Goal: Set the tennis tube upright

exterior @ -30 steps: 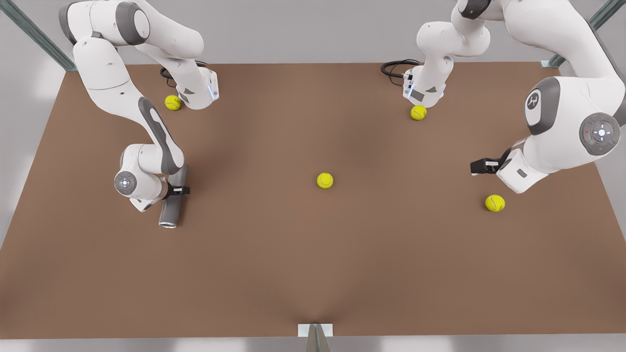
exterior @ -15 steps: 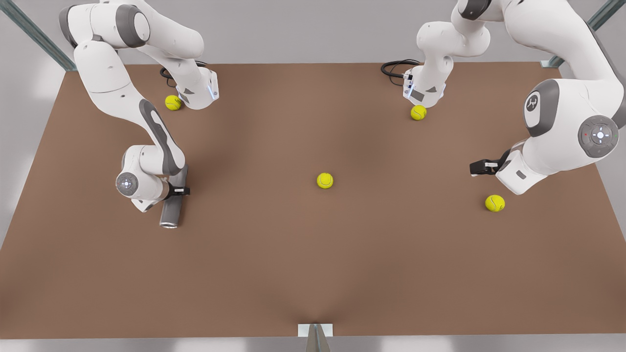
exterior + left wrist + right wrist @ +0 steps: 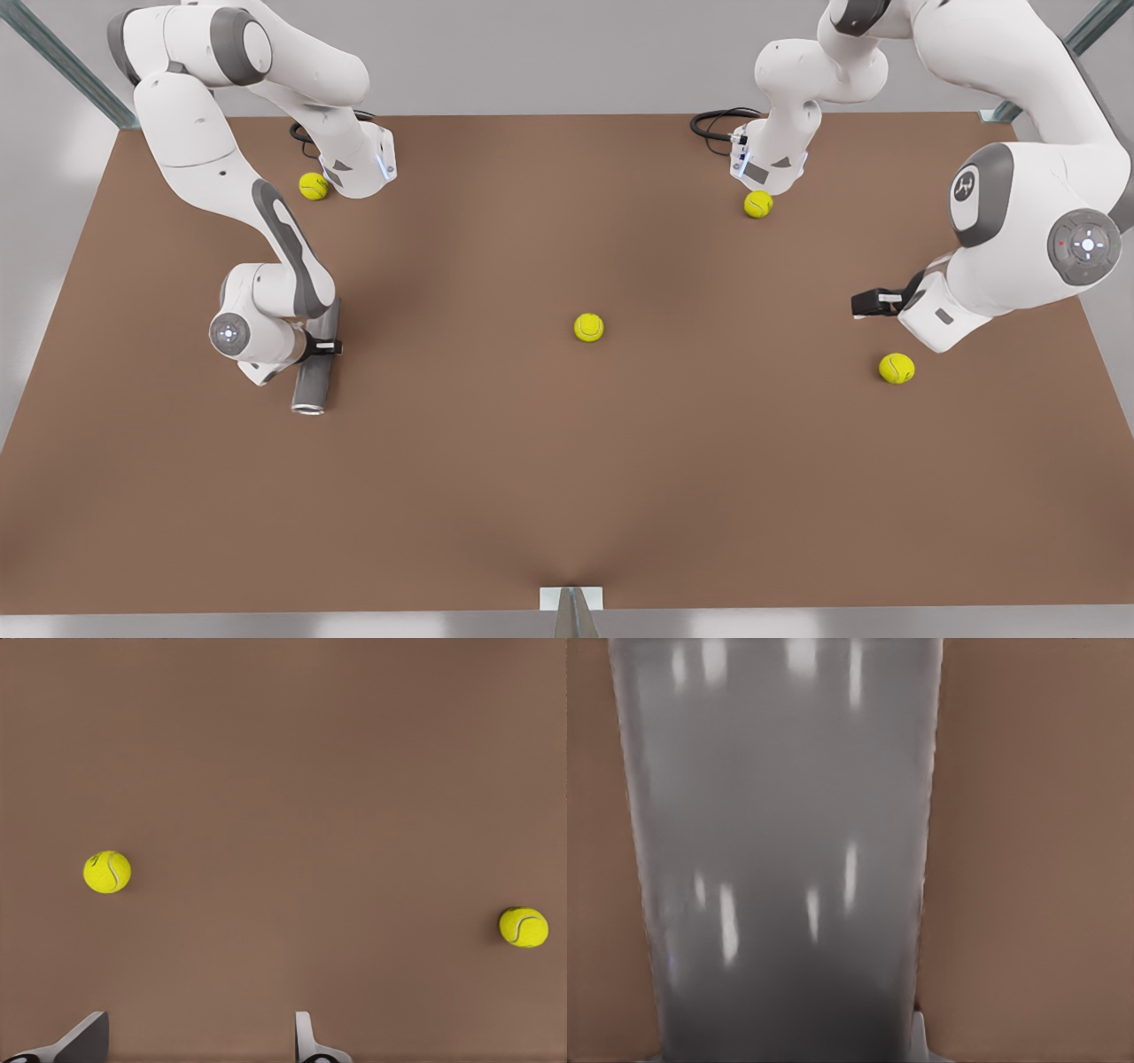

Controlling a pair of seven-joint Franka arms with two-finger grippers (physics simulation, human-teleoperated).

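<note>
Spanning a grey-walled room – brown table (image 3: 532,496), tennis tube (image 3: 312,383) lying flat

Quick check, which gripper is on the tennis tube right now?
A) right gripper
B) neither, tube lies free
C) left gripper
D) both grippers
A: the right wrist view has the tennis tube close up between the fingers, and in the front view the right gripper is clamped across it, on that view's left; the left gripper hangs open over the table near a tennis ball.
</note>
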